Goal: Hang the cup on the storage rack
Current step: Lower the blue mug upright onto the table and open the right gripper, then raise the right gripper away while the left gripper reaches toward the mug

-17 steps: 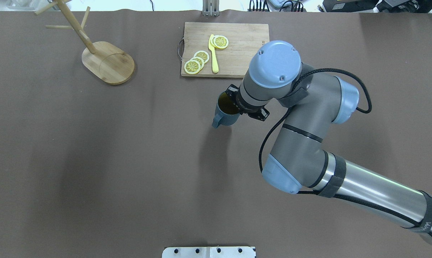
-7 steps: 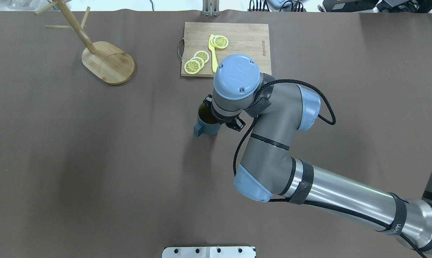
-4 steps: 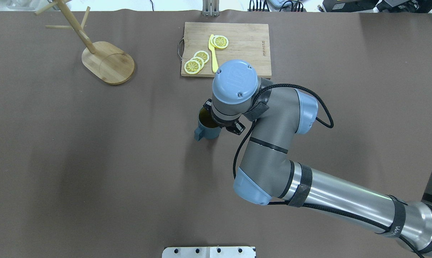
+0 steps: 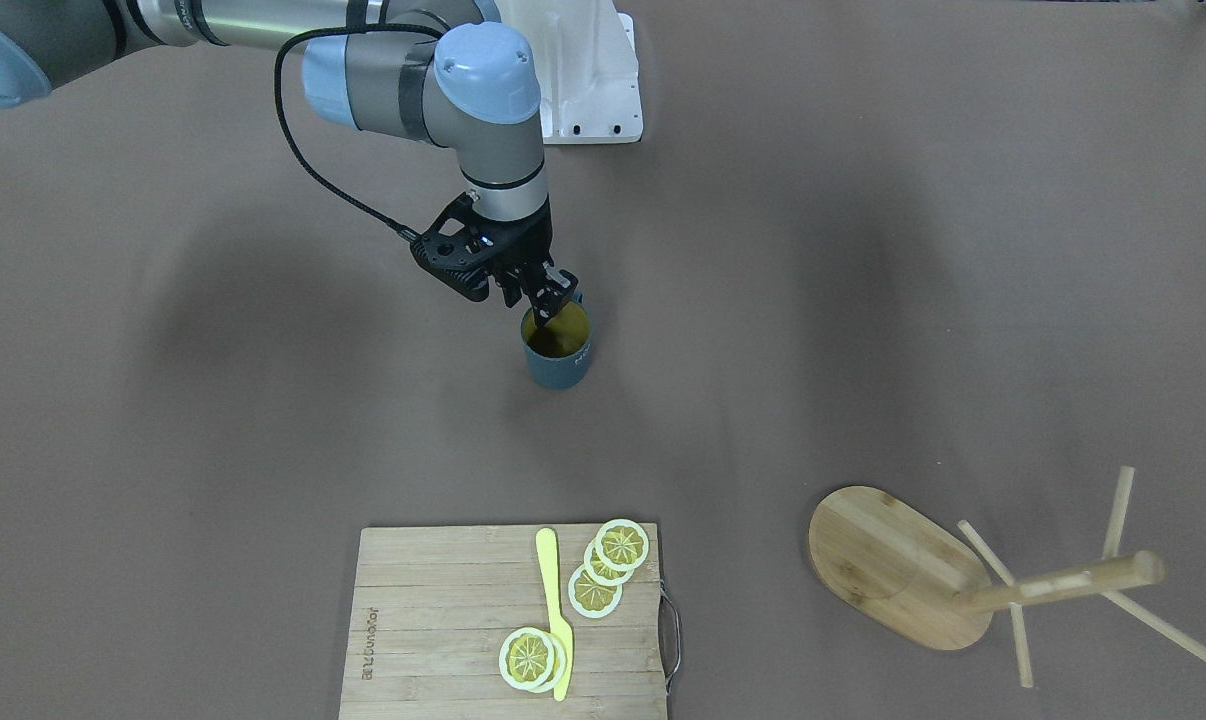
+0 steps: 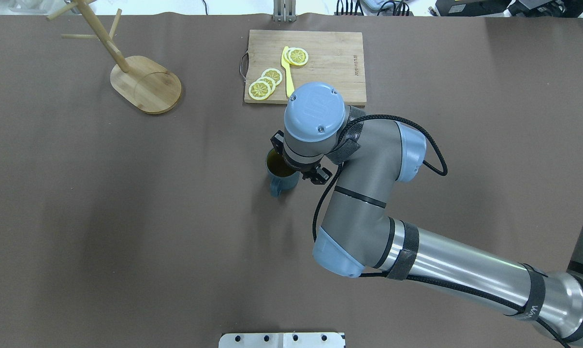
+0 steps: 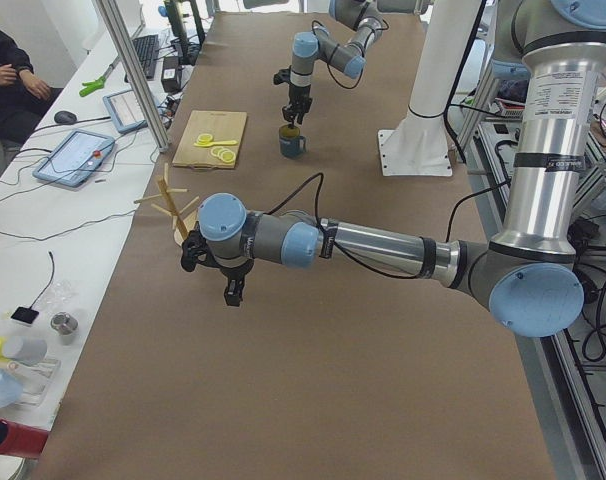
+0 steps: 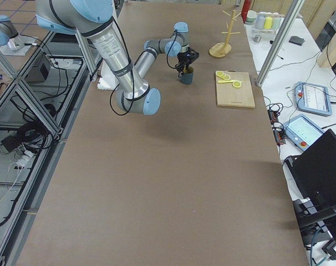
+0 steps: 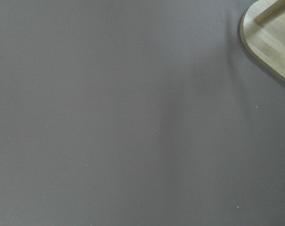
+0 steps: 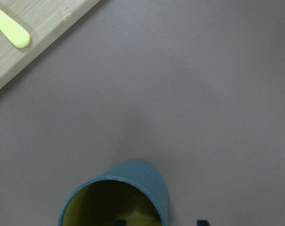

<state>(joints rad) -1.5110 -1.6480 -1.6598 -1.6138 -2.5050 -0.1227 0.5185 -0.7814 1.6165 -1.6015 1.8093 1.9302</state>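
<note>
On the brown table [image 5: 127, 217], the right gripper [image 4: 548, 305] releases the rim of the cup [image 5: 278, 180] near the middle. The storage rack [image 5: 146, 84] stands well apart at far left, its pegs bare. I judge that carrying and hanging are not yet done.

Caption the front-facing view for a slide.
Right end effector releases the cup's rim; storage rack stands apart, empty.

Matt slate-blue cup [image 4: 560, 368]; pale smooth wood storage rack [image 4: 883, 560]; matt brown table [image 4: 863, 250]

Slate-blue cup [image 4: 559, 370], yellow inside, upright mid-table, bamboo storage rack [image 4: 893, 560] standing well apart
</note>
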